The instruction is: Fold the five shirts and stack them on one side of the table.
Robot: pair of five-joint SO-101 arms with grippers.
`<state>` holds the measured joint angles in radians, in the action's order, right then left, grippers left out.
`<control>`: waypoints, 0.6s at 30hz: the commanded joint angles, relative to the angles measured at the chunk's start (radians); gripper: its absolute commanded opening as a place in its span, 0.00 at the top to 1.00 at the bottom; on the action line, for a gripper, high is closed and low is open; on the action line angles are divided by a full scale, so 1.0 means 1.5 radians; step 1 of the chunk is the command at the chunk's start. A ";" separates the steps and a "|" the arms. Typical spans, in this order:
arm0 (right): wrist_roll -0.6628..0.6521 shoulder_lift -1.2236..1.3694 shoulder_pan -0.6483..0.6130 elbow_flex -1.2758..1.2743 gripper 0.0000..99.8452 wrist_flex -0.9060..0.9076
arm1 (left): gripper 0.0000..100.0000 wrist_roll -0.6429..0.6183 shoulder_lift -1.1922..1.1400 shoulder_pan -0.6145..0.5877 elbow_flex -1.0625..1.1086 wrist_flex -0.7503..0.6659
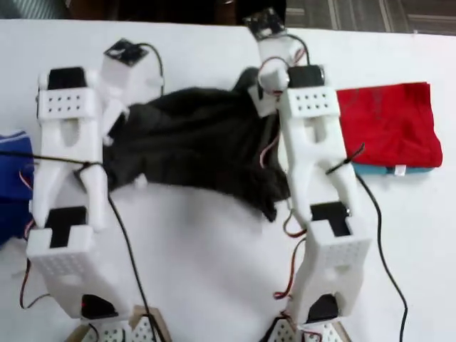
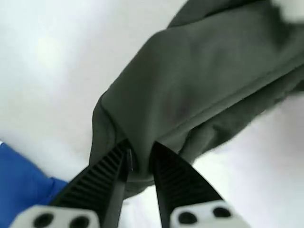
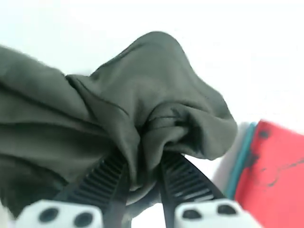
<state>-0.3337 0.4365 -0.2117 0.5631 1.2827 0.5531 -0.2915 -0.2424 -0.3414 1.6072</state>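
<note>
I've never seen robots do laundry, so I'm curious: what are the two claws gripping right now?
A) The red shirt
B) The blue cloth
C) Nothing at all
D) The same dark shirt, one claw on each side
D: the left gripper and the right gripper are each pinched shut on the dark shirt, while the red shirt lies folded off to the side.
</note>
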 commanded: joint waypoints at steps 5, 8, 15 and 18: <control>0.006 0.073 0.004 0.104 0.84 0.035 | 0.97 0.002 -0.031 -0.011 0.010 0.024; 0.002 0.073 0.005 0.148 0.75 0.095 | 0.97 0.002 -0.049 -0.025 0.007 0.024; 0.002 0.068 0.005 0.321 0.75 0.260 | 0.77 0.043 -0.049 -0.032 -0.014 0.047; 0.002 0.059 0.004 0.371 0.75 0.322 | 0.71 0.038 -0.049 -0.040 -0.072 0.085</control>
<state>-0.3337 0.5593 -0.2087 1.0296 1.6878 0.6038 -0.3775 -0.2808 -0.3537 1.6824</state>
